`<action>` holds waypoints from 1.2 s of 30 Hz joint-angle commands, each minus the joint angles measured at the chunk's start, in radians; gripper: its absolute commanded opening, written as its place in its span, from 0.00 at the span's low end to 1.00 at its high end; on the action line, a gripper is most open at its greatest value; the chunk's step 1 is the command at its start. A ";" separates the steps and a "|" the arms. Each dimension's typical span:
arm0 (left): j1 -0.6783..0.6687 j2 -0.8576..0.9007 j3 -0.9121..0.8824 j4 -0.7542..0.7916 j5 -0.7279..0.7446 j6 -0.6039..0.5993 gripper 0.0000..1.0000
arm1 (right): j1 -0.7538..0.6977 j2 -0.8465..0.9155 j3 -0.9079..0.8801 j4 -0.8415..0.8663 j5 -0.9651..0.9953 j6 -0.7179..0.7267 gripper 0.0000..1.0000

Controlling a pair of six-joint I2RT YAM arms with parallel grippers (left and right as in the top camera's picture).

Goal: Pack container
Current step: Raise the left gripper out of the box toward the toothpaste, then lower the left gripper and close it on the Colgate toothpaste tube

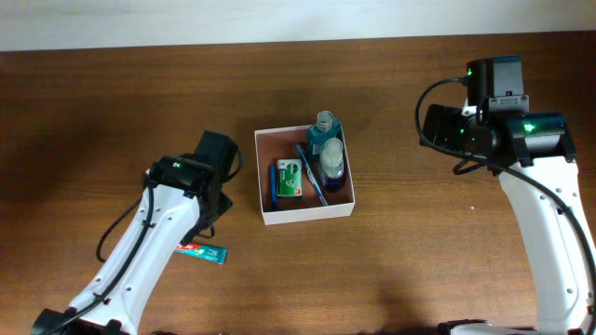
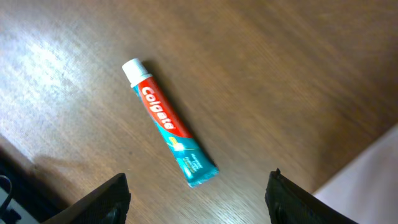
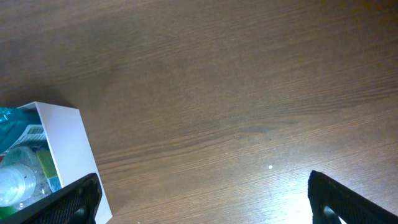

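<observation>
While the tube [image 2: 169, 123] lies loose on the table [image 2: 298, 74], slanted under my left pincer [image 2: 198, 196], I judge the step in hand to be picking it up for the container [image 1: 307, 213]. My left pincer is partly open. Both fingers are apart from the tube, which sits between them and a little ahead, its cap pointing away to the left.

To do this well I should turn the wrist so the fingers close across the tube's narrow width, not along its length. I should aim at the red middle, since the flat crimped end would likely slip or fold. Then I come straight down until the tips near the wood, and close gently.

The container sits mid-table, right of my left arm, with a green packet [image 1: 290, 179], a toothbrush [image 1: 310, 173] and bottles [image 1: 331, 164] inside. Bare floor shows along its left side, which looks the best spot for the tube. My right pincer [image 3: 202, 186] hangs wide, holding nothing, right of the container and apart from it.
</observation>
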 commanded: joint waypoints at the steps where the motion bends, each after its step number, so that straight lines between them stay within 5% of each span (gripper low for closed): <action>1: 0.017 -0.006 -0.049 0.018 -0.008 -0.032 0.71 | -0.004 0.006 0.000 0.000 0.009 0.004 0.98; 36: 0.063 -0.006 -0.427 0.428 0.045 -0.111 0.71 | -0.004 0.006 0.000 0.000 0.009 0.003 0.98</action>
